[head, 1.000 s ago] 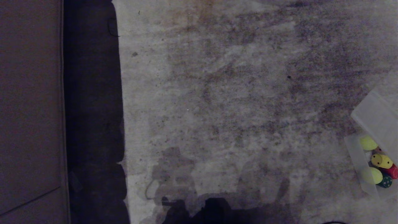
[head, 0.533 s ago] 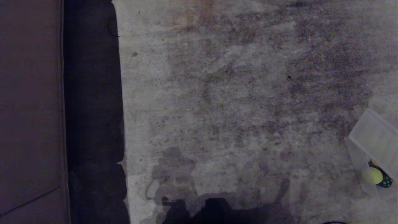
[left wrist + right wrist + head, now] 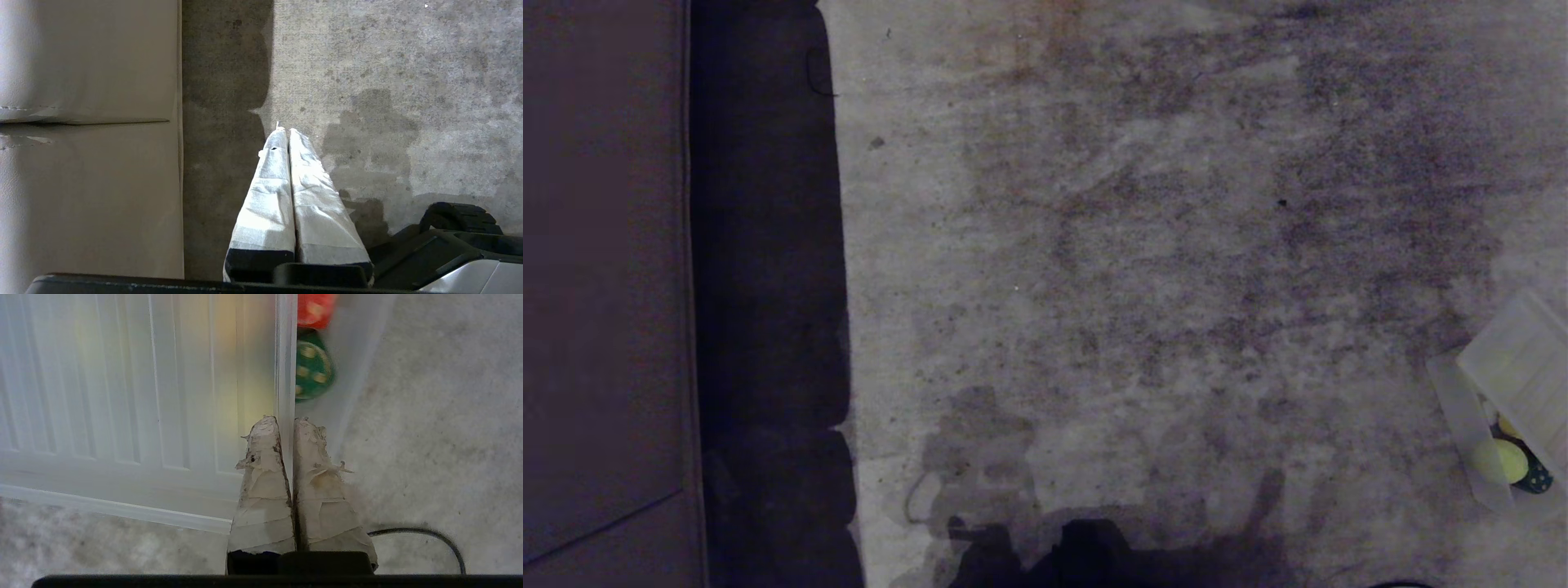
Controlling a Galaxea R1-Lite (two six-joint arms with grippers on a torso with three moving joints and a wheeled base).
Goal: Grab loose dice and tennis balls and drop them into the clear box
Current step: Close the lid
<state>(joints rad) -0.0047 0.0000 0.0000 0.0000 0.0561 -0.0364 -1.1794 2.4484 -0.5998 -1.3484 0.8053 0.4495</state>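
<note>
The clear box [image 3: 1462,425] lies on the carpet at the head view's right edge. A tennis ball [image 3: 1499,461] and a green die [image 3: 1538,478] show inside it. A ribbed clear lid [image 3: 1515,363] slants over the rest of the box. In the right wrist view my right gripper [image 3: 286,420] is shut on the rim of that lid [image 3: 122,388]. Past the rim I see the green die [image 3: 312,367], a red die [image 3: 314,308] and the box wall [image 3: 359,355]. My left gripper [image 3: 284,130] hangs shut and empty over the carpet.
A sofa [image 3: 605,286] runs along the left, with a dark shadowed strip beside it. Stained carpet [image 3: 1135,245] fills the middle. A black cable [image 3: 429,535] lies on the carpet near my right gripper. My base [image 3: 449,245] shows beside the left gripper.
The lid has swung down over the box. It now covers the yellow die, the red die and one ball that showed a second ago. The left arm has not moved.
</note>
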